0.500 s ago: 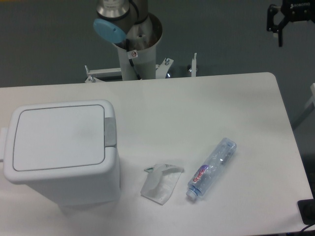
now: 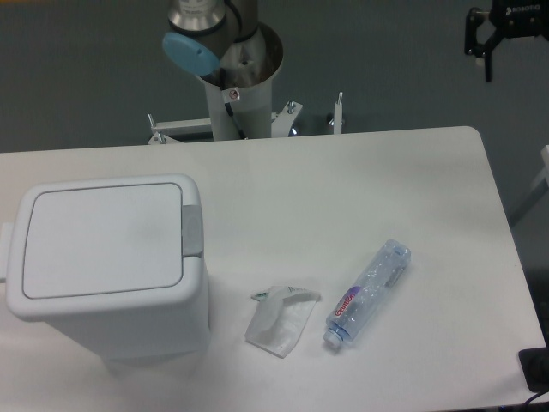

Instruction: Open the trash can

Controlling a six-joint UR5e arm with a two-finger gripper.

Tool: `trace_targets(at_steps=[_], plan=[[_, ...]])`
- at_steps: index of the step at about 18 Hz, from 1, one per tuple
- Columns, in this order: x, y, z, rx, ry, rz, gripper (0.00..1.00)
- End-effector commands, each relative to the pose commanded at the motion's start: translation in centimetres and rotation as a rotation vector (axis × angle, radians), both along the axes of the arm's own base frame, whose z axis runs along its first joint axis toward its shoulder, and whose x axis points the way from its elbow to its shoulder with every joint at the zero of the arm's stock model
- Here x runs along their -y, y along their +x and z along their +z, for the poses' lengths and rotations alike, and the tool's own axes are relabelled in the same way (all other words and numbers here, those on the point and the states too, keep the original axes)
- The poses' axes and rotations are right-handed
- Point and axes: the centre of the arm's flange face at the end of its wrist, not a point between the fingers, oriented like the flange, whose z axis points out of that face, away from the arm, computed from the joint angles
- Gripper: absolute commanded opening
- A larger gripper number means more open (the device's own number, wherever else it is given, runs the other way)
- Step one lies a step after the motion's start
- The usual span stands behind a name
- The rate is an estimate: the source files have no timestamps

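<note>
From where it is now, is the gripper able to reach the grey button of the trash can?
Probably yes: the gripper hangs far away at upper right, but nothing covers the grey button on the trash can.

White table (image 2: 343, 180) against a dark grey floor (image 2: 77, 77).

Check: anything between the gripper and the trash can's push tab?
Nothing visible. The gripper hangs at top right, off the table edge. The trash can sits far left, lid closed, grey tab exposed. The bottle and wrapper lie nearer the camera, below that line.
</note>
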Motion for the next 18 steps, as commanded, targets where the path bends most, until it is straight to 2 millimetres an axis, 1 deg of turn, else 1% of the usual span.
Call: trace_targets(at_steps=[1,4,5,7,8,10,12,13,14,16,18], plan=[[-1.1,0.5,0.0,0.019,0.025,0.031,1.00],[-5.8,2.8,0.2,0.088,0.094,0.155,1.00],[-7.6,3.8,0.4,0.109,0.112,0.198,1.00],[-12.3,6.0,0.1,0.158,0.143,0.213,1.00],[-14.2,7.3,0.4,0.176,0.163,0.219,1.00],[-17.1,8.9,0.0,0.251,0.217,0.292,1.00],[-21.3,11.6,-0.8,0.350,0.271,0.358,1.00],[-22.7,12.7,-0.6,0.393,0.300,0.378,1.00],[-23.9,13.3,-1.0,0.454,0.333,0.394,1.00],[-25.0,14.1,-1.2,0.555,0.388,0.384,1.00],[-26.2,14.8,-2.0,0.688,0.439,0.403,1.00]])
